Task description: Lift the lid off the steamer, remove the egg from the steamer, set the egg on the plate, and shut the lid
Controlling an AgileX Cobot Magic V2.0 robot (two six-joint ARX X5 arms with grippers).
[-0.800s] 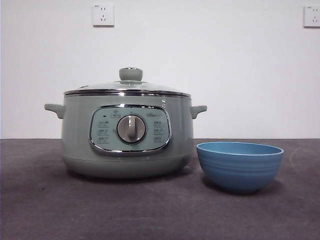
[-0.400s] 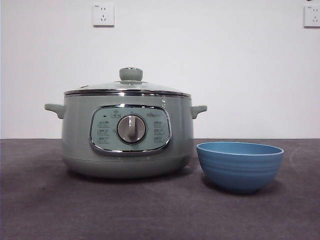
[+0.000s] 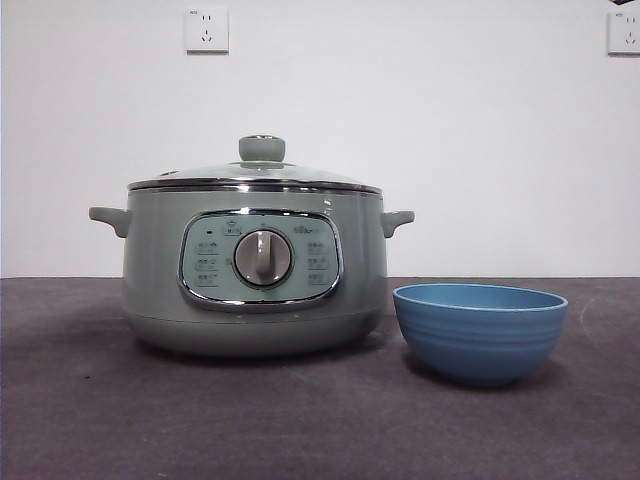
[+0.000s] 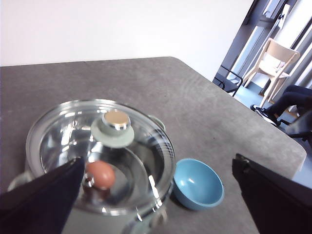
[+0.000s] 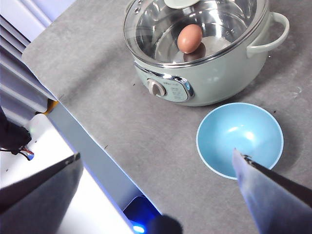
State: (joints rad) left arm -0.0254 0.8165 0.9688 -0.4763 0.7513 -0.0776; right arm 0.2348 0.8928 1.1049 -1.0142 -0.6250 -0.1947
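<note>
Both claws I see gaping, holding nothing, left gripper (image 4: pixel 156 195) and right gripper (image 5: pixel 156 195) high above; lid (image 3: pixel 255 172) seated on steamer (image 3: pixel 160 270); egg (image 5: pixel 189 38) inside; plate (image 3: pixel 480 333) beside it.

Lid (image 3: pixel 255 172) on steamer (image 3: pixel 255 275), covering egg (image 5: pixel 189 38)

From my front camera the steamer (image 3: pixel 255 270) stands on the table (image 3: pixel 300 420), left of centre, dial facing me. The lid (image 3: pixel 258 172) sits on it, closed. The plate (image 3: pixel 480 332) is just beside the steamer, to its right and a little nearer me, apart from it. Through the lid, my wrist cameras show the egg (image 5: pixel 189 38) inside the steamer, lying on the floor of the pot toward the dial side. Behind the table is a wall with two sockets (image 3: pixel 206 30), one above the steamer, one at the far right.
</note>
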